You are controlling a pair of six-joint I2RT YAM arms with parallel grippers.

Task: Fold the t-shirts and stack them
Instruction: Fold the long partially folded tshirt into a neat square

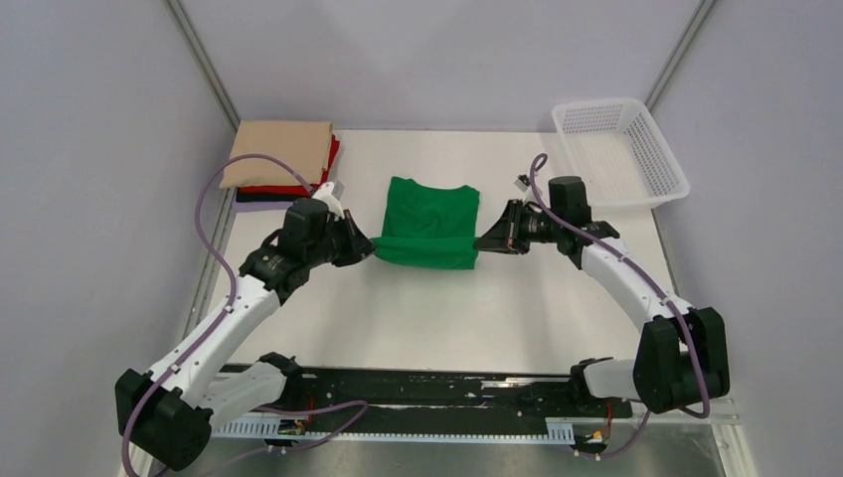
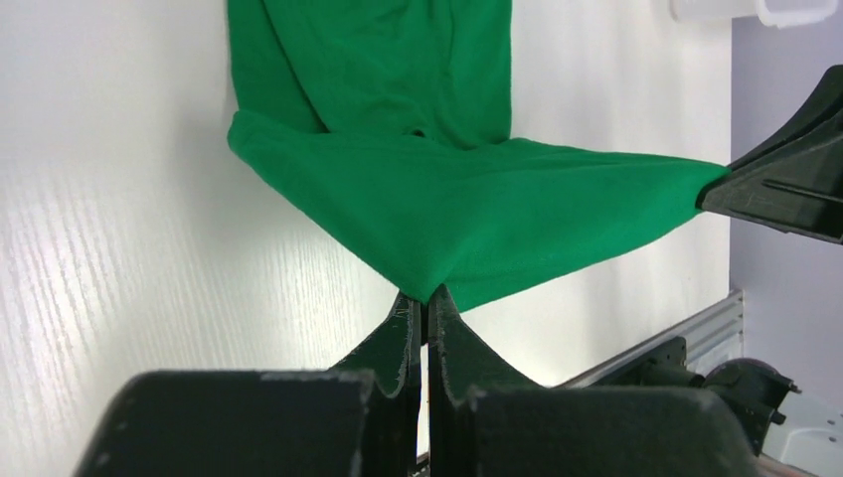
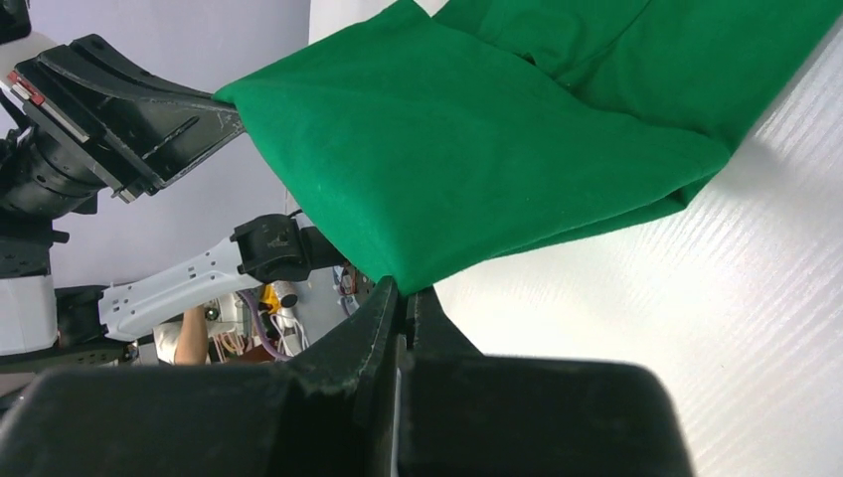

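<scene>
The bright green t-shirt (image 1: 429, 221) lies in the middle of the table, its near part lifted and stretched between both grippers. My left gripper (image 1: 370, 246) is shut on its near left corner; in the left wrist view the cloth (image 2: 467, 204) runs from my shut gripper (image 2: 426, 295) to the right gripper's fingers (image 2: 785, 174). My right gripper (image 1: 479, 241) is shut on the near right corner; in the right wrist view the shirt (image 3: 497, 149) rises from my gripper (image 3: 406, 286). A stack of folded beige (image 1: 280, 152), red (image 1: 331, 154) and dark shirts sits at the back left.
A white mesh basket (image 1: 623, 149) stands at the back right corner. A black rail with cables (image 1: 418, 397) runs along the near edge between the arm bases. Grey walls close in on the left, back and right.
</scene>
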